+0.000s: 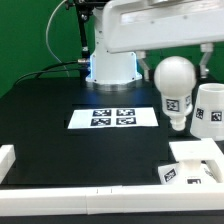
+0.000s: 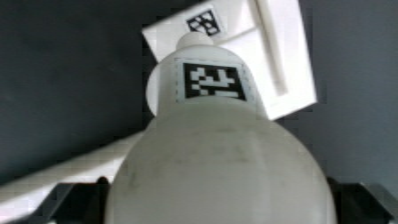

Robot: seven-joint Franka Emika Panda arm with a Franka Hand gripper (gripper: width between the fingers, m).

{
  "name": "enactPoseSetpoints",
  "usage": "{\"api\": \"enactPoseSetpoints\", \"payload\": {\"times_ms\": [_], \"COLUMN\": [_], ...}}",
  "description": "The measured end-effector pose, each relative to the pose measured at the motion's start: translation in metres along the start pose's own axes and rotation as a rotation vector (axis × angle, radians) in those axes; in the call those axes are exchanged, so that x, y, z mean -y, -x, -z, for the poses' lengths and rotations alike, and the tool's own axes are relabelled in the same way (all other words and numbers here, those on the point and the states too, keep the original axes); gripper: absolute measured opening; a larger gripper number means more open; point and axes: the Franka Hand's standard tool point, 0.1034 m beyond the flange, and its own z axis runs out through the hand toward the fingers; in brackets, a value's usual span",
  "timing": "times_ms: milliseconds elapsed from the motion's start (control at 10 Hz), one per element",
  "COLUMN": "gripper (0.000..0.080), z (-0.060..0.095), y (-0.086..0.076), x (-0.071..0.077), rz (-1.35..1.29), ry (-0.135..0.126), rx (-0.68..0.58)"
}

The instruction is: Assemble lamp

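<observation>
Bulb (image 1: 173, 88) hangs narrow end down, round head up. The gripper (image 1: 176, 64) is shut onto the wide head, fingers (image 2: 71, 203) on either side. Bulb sits just beside the shade (image 1: 210, 108) at the exterior view's right, w/ the base (image 1: 196, 163) nearer the camera. Marker board (image 1: 113, 117) lies flat on the black table (image 1: 40, 120).

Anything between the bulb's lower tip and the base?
Nothing. The exterior view shows only bare black table in the gap between the bulb and the base.
</observation>
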Motion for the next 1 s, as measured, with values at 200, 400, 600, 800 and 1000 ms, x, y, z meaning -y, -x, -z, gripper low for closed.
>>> {"api": "enactPoseSetpoints", "payload": {"times_ms": [200, 400, 600, 800, 1000], "gripper": [0.0573, 0.0574, 0.0574, 0.0574, 0.0574], "z": [0.001, -0.002, -0.003, -0.009, -0.015], "y": [0.000, 0.003, 0.004, 0.000, -0.001], "x": [0.019, 0.017, 0.018, 0.022, 0.027], "rz": [0.069, 0.066, 0.086, 0.168, 0.180], "ry": [-0.011, -0.011, -0.007, 0.010, 0.007], "rx": [-0.082, -0.075, -0.076, -0.091, -0.103]}}
